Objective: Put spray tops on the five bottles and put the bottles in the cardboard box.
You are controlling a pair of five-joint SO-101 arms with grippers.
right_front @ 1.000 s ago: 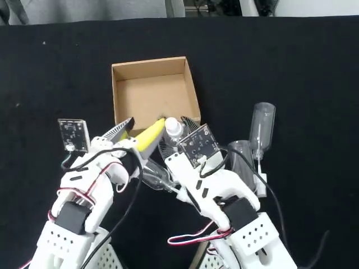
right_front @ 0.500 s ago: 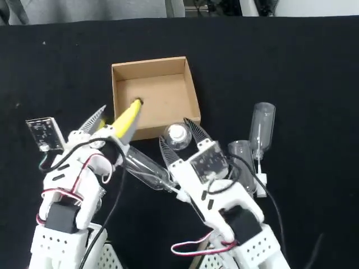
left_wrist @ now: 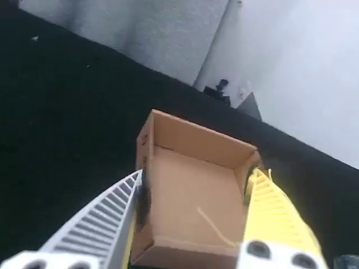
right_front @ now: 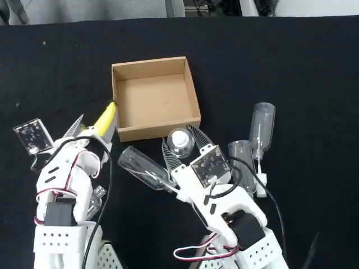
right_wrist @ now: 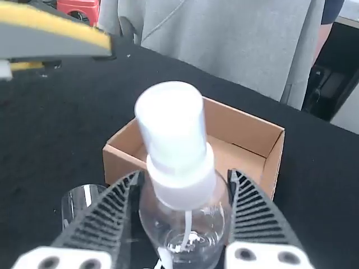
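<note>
My right gripper point(right_front: 180, 140) is shut on a clear bottle point(right_front: 180, 137) with a white spray top, just in front of the cardboard box point(right_front: 120, 92), which holds nothing. In the right wrist view the capped bottle point(right_wrist: 175, 147) stands between the grey fingers point(right_wrist: 109, 216), with the box point(right_wrist: 247, 131) behind it. My left gripper point(right_front: 94, 114) hangs open beside the box's near left corner, one finger yellow, one grey. The left wrist view looks between its open fingers point(left_wrist: 272, 216) into the box point(left_wrist: 190, 179). Another clear bottle point(right_front: 143, 167) with a white spray top lies between the arms.
Two more clear bottles point(right_front: 261, 124) point(right_front: 242, 157) lie to the right of the right arm, a white dip tube beside them. Another small bottle point(right_front: 97, 194) lies against the left arm. The black table point(right_front: 291, 67) stretches around and behind the box.
My left gripper swung left, off the bottle and away from the box's front, and now hangs open. The right gripper kept the capped bottle and drew back slightly.
</note>
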